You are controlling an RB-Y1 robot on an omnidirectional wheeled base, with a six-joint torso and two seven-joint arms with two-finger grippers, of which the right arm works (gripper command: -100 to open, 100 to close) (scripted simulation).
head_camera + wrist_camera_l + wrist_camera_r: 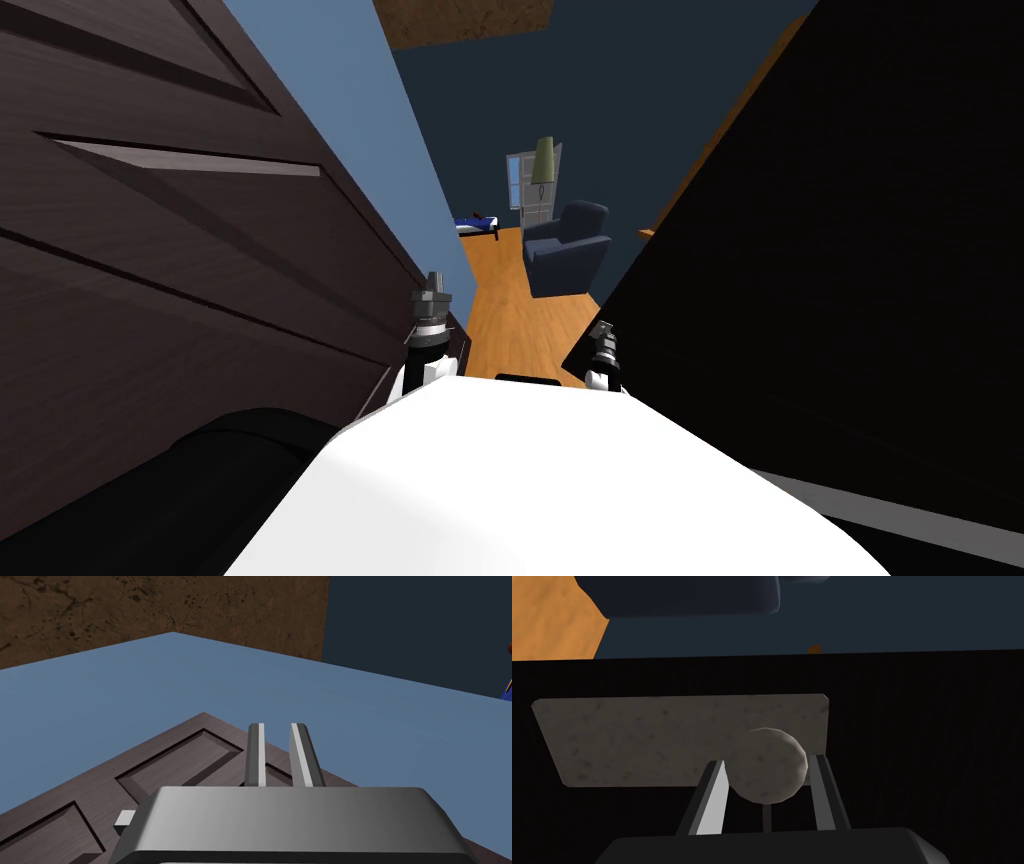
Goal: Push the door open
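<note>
Gripping round grey knob (768,765) on black door (922,751), right fingers (714,806) press its sides; left fingers (256,751) narrow, near brown door (165,776)

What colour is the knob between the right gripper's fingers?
Speckled grey knob, clearest in right wrist view.

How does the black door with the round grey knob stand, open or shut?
Open: past the black door, the head view shows orange floor and a dark blue armchair.

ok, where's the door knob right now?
Right wrist view: the round grey knob sits between the right jaws, which press its sides, in front of a grey plate on the black door.
</note>
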